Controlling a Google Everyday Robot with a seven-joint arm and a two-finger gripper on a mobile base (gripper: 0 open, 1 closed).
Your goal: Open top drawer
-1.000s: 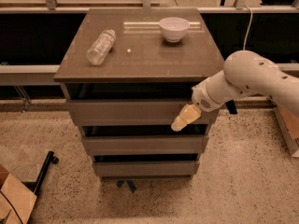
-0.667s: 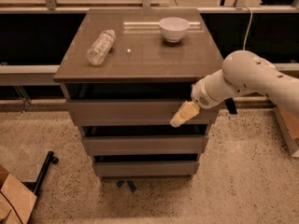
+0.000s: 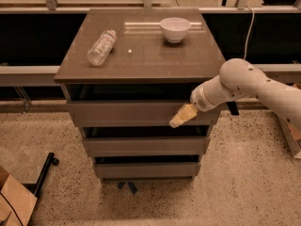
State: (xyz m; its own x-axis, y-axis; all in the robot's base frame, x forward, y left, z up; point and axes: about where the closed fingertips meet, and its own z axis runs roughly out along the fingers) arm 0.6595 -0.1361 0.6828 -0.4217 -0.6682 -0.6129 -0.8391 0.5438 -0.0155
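Observation:
The top drawer (image 3: 122, 112) is the highest of three grey-brown flat fronts in a small cabinet, with a dark gap above it under the cabinet top. My white arm reaches in from the right. My gripper (image 3: 181, 117), with its tan fingers pointing down and left, sits in front of the right part of the top drawer's front, at or very near the panel.
On the cabinet top (image 3: 146, 55) lie a clear plastic bottle (image 3: 101, 47) on its side and a white bowl (image 3: 175, 29). Two lower drawer fronts (image 3: 146, 146) sit below. A cardboard box (image 3: 14, 204) and a black bar (image 3: 42, 173) lie on the floor at left.
The gripper has shifted slightly left and down along the top drawer's front. The drawer looks the same.

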